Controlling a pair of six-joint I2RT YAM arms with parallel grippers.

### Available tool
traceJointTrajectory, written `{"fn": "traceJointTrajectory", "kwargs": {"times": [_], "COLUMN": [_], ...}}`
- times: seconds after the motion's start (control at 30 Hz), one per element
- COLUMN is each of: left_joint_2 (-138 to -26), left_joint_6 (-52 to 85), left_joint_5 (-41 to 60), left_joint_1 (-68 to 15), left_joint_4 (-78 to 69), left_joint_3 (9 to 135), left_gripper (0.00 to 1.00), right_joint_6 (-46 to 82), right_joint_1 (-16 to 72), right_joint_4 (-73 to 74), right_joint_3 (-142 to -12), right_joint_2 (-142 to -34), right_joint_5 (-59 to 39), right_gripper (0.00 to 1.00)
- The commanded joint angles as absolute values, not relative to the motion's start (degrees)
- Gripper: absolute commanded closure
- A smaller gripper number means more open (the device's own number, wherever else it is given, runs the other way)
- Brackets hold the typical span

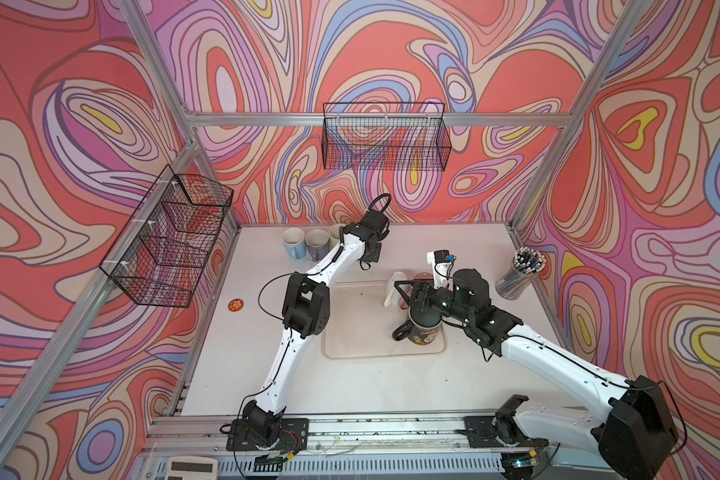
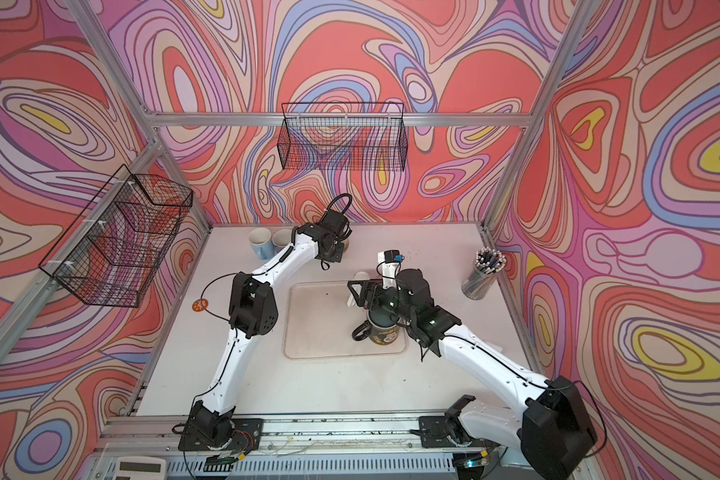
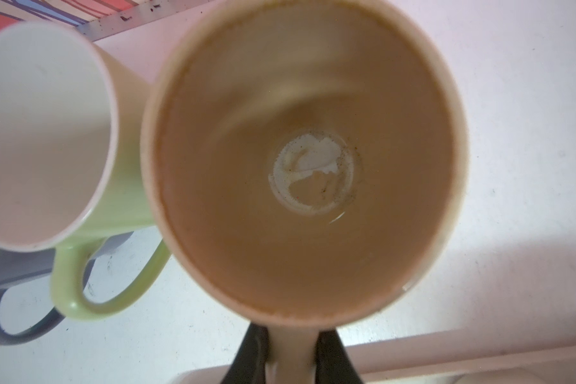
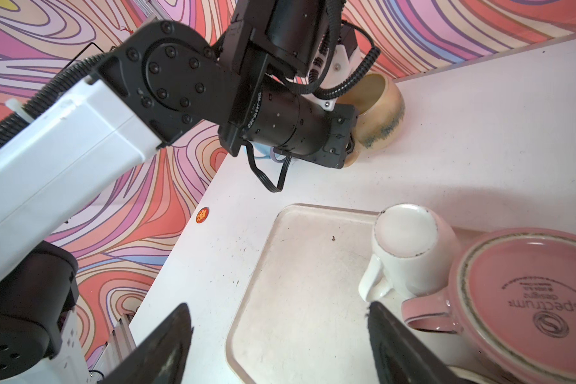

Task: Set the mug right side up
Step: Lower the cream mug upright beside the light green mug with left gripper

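A tan mug [image 3: 306, 159] faces my left wrist camera with its mouth open, a pale ring at its bottom. My left gripper [image 3: 291, 332] is shut on the mug's handle [image 3: 291, 359], which sits between the two black fingers. In the right wrist view this mug [image 4: 379, 116] is held up at the back of the white table, partly behind the left wrist. In both top views the left gripper [image 1: 371, 251] [image 2: 333, 249] is beside the row of mugs. My right gripper [image 4: 277, 306] hangs open over the tray [image 4: 296, 299] with nothing between its fingers.
A white mug [image 4: 406, 239] and a pink mug [image 4: 526, 299] stand upside down on the tray's far side. A black printed mug [image 1: 422, 332] sits under the right wrist. Green [image 3: 127, 186], purple [image 1: 316, 243] and blue [image 1: 294, 243] mugs line the back. A pen cup [image 1: 520, 274] stands at the right.
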State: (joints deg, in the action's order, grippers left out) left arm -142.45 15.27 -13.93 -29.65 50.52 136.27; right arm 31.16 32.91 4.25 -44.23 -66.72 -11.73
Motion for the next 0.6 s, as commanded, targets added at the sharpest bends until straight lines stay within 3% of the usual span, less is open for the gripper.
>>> {"fn": "traceJointTrajectory", "kwargs": {"times": [0.0,0.57], "left_joint_2": [-143.1,-148.0], "left_joint_6": [15.8,17.2], "left_joint_5": [-17.2,-15.6], "left_joint_1": [-29.6,-27.6], "left_joint_4": [49.7,49.1], "left_joint_3": [140.4,144.7], "left_gripper": [1.0,1.0], "right_joint_6": [31.0,31.1], "right_joint_1": [32.6,32.6], "right_joint_4": [3.9,4.2], "right_joint_3": [-43.4,-43.5], "right_joint_2": [-65.5,-67.1], "right_joint_5": [-11.0,-11.2], "right_gripper": [0.15,0.15]}}
